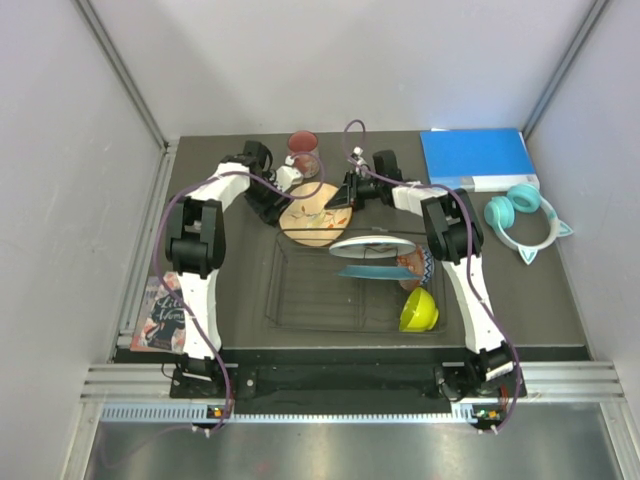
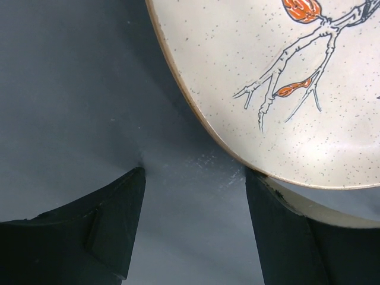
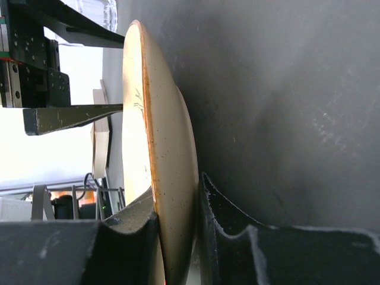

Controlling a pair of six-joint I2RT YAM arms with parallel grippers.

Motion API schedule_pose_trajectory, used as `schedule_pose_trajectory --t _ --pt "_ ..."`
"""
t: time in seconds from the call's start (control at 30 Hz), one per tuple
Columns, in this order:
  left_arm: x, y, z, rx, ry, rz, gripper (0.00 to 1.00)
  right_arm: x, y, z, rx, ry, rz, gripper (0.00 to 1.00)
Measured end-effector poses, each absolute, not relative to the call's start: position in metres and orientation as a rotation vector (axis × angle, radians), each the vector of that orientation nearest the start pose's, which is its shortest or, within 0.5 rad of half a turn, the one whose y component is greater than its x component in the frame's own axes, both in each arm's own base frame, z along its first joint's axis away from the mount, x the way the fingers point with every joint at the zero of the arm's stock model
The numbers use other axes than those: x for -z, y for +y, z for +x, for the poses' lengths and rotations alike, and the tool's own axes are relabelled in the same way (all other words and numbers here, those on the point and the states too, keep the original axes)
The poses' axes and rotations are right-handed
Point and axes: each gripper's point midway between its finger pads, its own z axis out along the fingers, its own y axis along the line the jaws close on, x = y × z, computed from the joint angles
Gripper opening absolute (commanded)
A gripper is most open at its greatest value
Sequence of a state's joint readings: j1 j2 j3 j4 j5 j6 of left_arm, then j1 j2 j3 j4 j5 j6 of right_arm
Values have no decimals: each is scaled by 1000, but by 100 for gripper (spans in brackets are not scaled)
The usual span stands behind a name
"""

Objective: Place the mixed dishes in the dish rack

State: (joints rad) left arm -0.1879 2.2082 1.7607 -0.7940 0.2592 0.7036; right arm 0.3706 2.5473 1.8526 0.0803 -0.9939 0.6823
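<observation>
The right gripper (image 3: 178, 199) is clamped on the rim of the cream-yellow speckled ceramic plate (image 3: 159, 136), which carries a floral motif and a brown edge line. The plate is at the far edge of the black thin-wire dish rack (image 1: 300, 300), near the middle of the dark table (image 1: 210, 170). The left gripper (image 2: 193, 175) stands released beside the opposite rim; contact there cannot be confirmed.

Hazard: the glaze is smooth and the grip is a narrow pinch at one edge. The plate may pivot or slip and strike the rack wires or the slotted white plate (image 1: 372, 243).
</observation>
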Motion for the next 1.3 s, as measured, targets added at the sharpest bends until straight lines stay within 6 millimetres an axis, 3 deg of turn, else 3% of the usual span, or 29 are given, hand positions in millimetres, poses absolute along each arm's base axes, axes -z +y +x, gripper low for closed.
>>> schedule_pose_trajectory --t 0.17,0.23,0.3,0.43,0.5,0.63,0.73,0.83,0.9,0.97,1.0,1.13,1.23,1.3 --pt "-35 -105 461 255 2463 1149 78 -41 354 473 -1631 2335 -270 0" --pt "-50 -107 459 311 2433 1083 86 -42 353 475 -1608 2338 -261 0" --pt "-81 -107 455 369 2379 1005 97 -46 352 480 -1581 2329 -253 0" --pt "-175 -93 450 376 2212 859 99 -70 347 493 -1514 2284 -263 0" --pt "-219 -82 442 341 2129 799 99 -93 339 504 -1471 2238 -269 0" --pt "-261 -71 406 302 2062 731 99 -164 306 524 -1363 2103 -280 0" --pt "-259 -71 387 303 2079 702 99 -227 278 526 -1240 1998 -325 0" --pt "-242 -66 375 298 2141 665 99 -300 249 510 -1080 1879 -389 0" --pt "-229 -61 370 278 2191 642 99 -339 237 482 -987 1795 -431 0" --pt "-226 -56 369 253 2215 625 99 -374 227 433 -914 1723 -492 0" --pt "-227 -55 368 244 2219 617 99 -394 224 395 -875 1670 -540 0" --pt "-232 -53 366 230 2222 606 99 -447 223 279 -791 1449 -694 0" --pt "-235 -52 361 227 2216 604 99 -455 209 186 -808 1284 -790 0" --pt "-236 -52 356 223 2208 602 99 -450 192 149 -795 1223 -813 0"
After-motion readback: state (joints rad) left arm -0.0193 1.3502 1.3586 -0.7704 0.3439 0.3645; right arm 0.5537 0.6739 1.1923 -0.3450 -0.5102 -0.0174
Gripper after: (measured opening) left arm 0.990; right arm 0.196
